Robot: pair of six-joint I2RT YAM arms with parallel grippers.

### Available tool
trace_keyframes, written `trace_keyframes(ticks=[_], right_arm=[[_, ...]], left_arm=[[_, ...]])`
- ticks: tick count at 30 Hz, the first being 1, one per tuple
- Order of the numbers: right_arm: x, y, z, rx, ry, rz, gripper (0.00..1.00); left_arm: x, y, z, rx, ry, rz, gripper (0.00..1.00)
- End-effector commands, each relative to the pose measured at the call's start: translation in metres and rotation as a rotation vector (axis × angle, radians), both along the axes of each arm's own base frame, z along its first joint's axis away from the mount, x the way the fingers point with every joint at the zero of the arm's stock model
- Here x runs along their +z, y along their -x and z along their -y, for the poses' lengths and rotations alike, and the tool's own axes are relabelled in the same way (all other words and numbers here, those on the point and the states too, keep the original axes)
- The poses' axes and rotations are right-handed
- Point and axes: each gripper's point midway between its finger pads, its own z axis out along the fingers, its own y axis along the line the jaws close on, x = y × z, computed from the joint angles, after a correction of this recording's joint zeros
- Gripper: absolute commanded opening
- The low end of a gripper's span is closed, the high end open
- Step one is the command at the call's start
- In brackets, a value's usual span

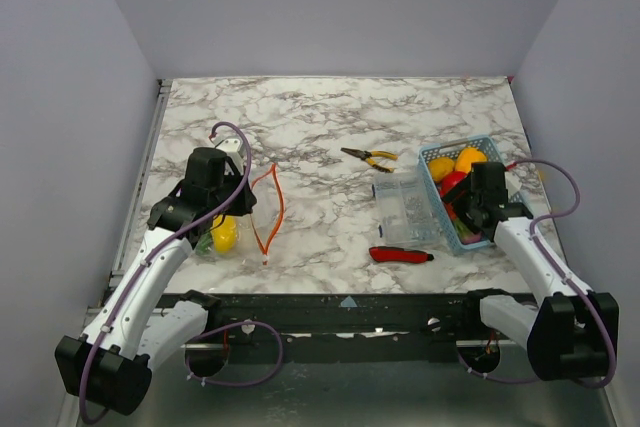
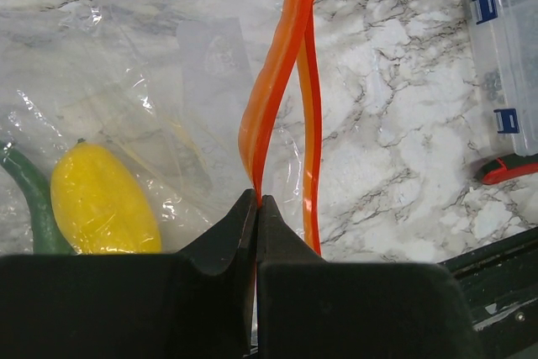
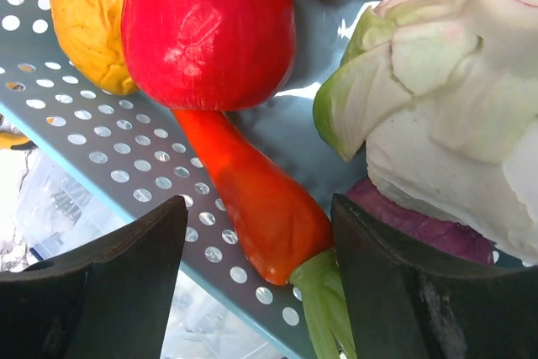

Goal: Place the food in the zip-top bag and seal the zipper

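The left gripper (image 2: pixel 256 199) is clenched on the zipper (image 2: pixel 286 65) of the zip-top bag (image 2: pixel 168 81) at the worktop's (image 1: pixel 320 117) left, with a yellow pepper (image 2: pixel 101 199) and green piece (image 2: pixel 29 199) inside. The right gripper (image 3: pixel 256 208) is spread wide around a carrot in the blue basket (image 1: pixel 487 144) — clear box (image 1: pixel 405 209), knife (image 1: pixel 400 255) and pliers (image 1: pixel 370 157) lie between.

Bright even light, soft shadows; glare on zip-top bag (image 2: pixel 126 65); close fingers (image 3: pixel 92 292) soft-focus.

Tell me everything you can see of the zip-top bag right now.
The bag is clear, crinkly plastic lying on the marble table, left of centre. Its orange zipper rim is unsealed, the two strips bowed apart. The left gripper is shut on one strip. A yellow piece and a green piece show through the plastic.
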Motion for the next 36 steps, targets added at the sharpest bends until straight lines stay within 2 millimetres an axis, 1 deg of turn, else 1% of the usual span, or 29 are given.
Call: trace_keyframes(ticks=[1, 3, 4, 7, 9, 14, 18, 23, 26, 32, 36], right_arm=[[-0.013, 0.009, -0.009, 0.009, -0.066, -0.033, 0.72], [-0.015, 0.010, -0.008, 0.006, -0.067, -0.036, 0.71], [-0.015, 0.011, -0.007, 0.007, -0.063, -0.039, 0.68], [-0.011, 0.010, -0.004, 0.009, -0.049, -0.030, 0.52], [-0.007, 0.009, -0.005, 0.020, -0.051, -0.021, 0.43], [0.006, 0.007, -0.010, 0.053, -0.058, -0.015, 0.34], [0.019, 0.007, -0.007, 0.053, -0.041, 0.006, 0.24], [0.040, 0.006, 0.007, 0.018, 0.026, 0.047, 0.20], [0.049, 0.006, 0.012, 0.008, 0.054, 0.054, 0.15], [0.071, 0.004, 0.020, -0.005, 0.096, 0.100, 0.09], [0.081, 0.004, 0.024, -0.006, 0.125, 0.116, 0.00]], left_arm=[[0.010, 0.000, 0.006, -0.030, 0.028, 0.028, 0.00], [0.010, 0.000, 0.007, -0.032, 0.029, 0.028, 0.00], [0.010, 0.000, 0.007, -0.033, 0.030, 0.027, 0.00], [0.010, 0.000, 0.007, -0.033, 0.030, 0.028, 0.00], [0.010, 0.000, 0.007, -0.034, 0.031, 0.028, 0.00], [0.010, 0.000, 0.009, -0.040, 0.036, 0.024, 0.00], [0.010, 0.000, 0.009, -0.042, 0.037, 0.025, 0.00], [0.011, 0.001, 0.009, -0.044, 0.039, 0.028, 0.00], [0.011, 0.001, 0.009, -0.043, 0.039, 0.028, 0.00], [0.011, 0.001, 0.009, -0.045, 0.040, 0.027, 0.00], [0.011, 0.001, 0.010, -0.047, 0.043, 0.028, 0.00]])
